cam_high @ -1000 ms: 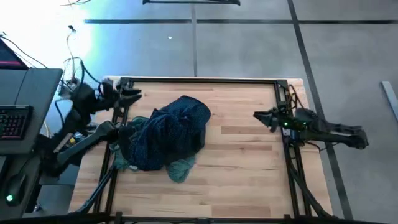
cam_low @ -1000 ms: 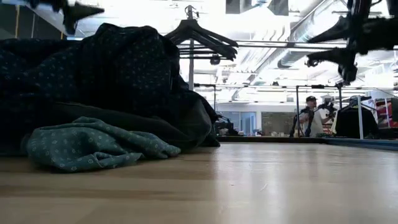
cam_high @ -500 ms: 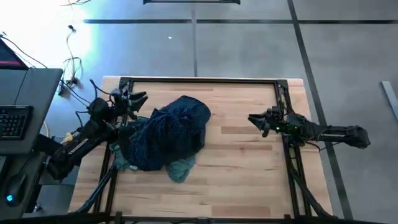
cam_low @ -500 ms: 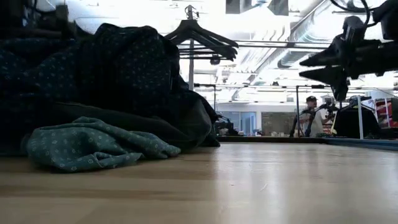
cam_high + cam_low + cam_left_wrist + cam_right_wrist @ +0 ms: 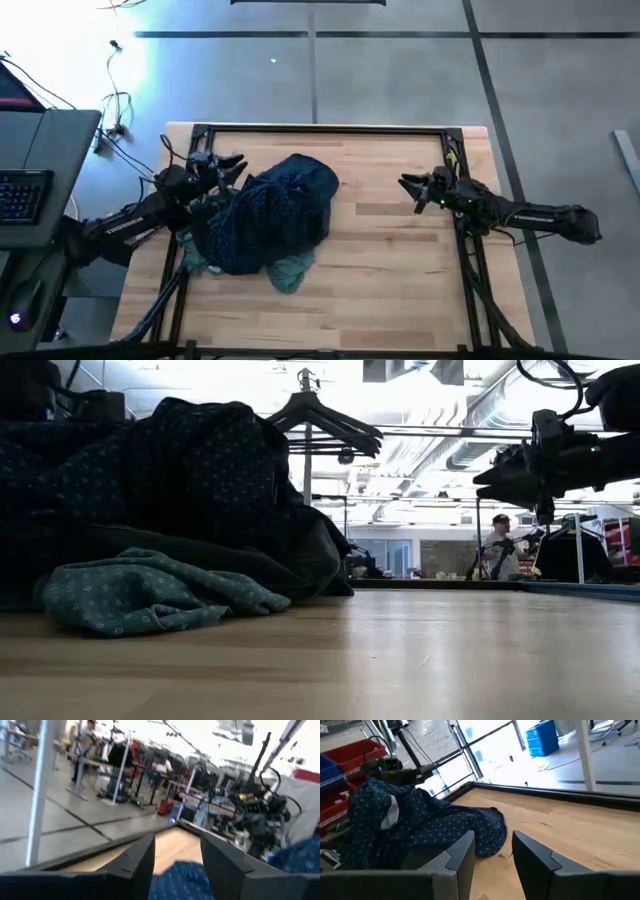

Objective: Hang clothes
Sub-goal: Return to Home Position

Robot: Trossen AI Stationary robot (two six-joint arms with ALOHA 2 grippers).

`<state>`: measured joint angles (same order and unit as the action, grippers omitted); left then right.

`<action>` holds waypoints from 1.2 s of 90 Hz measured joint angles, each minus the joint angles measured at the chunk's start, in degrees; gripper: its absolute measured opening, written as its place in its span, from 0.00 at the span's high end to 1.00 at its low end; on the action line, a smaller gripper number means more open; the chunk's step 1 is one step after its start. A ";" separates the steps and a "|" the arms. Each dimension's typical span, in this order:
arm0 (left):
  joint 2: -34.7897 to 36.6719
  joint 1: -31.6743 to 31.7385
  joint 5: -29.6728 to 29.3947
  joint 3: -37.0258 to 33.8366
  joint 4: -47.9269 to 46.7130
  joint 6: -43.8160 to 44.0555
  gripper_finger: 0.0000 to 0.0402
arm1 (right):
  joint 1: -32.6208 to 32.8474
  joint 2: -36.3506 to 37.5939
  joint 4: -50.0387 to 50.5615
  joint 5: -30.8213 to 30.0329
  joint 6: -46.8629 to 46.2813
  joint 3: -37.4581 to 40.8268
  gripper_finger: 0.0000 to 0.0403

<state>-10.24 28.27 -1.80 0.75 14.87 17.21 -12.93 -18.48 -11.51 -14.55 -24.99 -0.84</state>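
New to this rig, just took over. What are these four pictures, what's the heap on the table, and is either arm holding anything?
It's a two-armed robot at a wooden table. Each arm ends in a two-finger gripper. One picture looks straight down, one looks level across the tabletop, and two come from cameras on the wrists. From above, the left gripper hangs at the left edge of the heap. The right gripper is over bare wood on the right. Both are open and hold nothing. The heap is clothes: a navy dotted shirt on top, a teal shirt poking out underneath, and a black piece. Hangers show behind the table.
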 joint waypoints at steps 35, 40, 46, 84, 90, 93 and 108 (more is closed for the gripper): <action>-5.11 -8.03 -9.01 0.00 -5.52 1.36 0.67 | -0.13 0.07 2.06 -0.24 9.91 -0.02 0.72; -5.48 -8.09 -7.38 0.00 -7.26 2.48 0.67 | -0.11 0.09 2.66 -0.23 9.54 -0.02 0.72; -5.63 -8.06 -5.40 0.00 -9.23 2.63 0.67 | -0.11 0.09 3.36 -0.25 9.61 -0.02 0.72; -2.33 -9.84 -3.69 -0.02 -12.85 2.58 0.67 | 6.55 7.27 8.63 -1.54 9.96 -0.04 0.72; 0.64 -11.43 -3.63 -0.02 -13.67 2.62 0.67 | 9.07 9.96 9.15 -1.23 10.03 -0.04 0.72; 2.15 -12.27 -3.60 -0.02 -13.68 2.62 0.67 | 10.21 11.35 9.16 -0.78 10.03 -0.04 0.72; 10.24 -17.01 -3.02 -0.02 -13.26 2.59 0.67 | 14.61 18.03 8.68 -0.65 10.04 0.13 0.72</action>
<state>0.00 11.26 -4.82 0.73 1.62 19.80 1.68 -0.45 -2.82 -15.20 -14.95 -0.71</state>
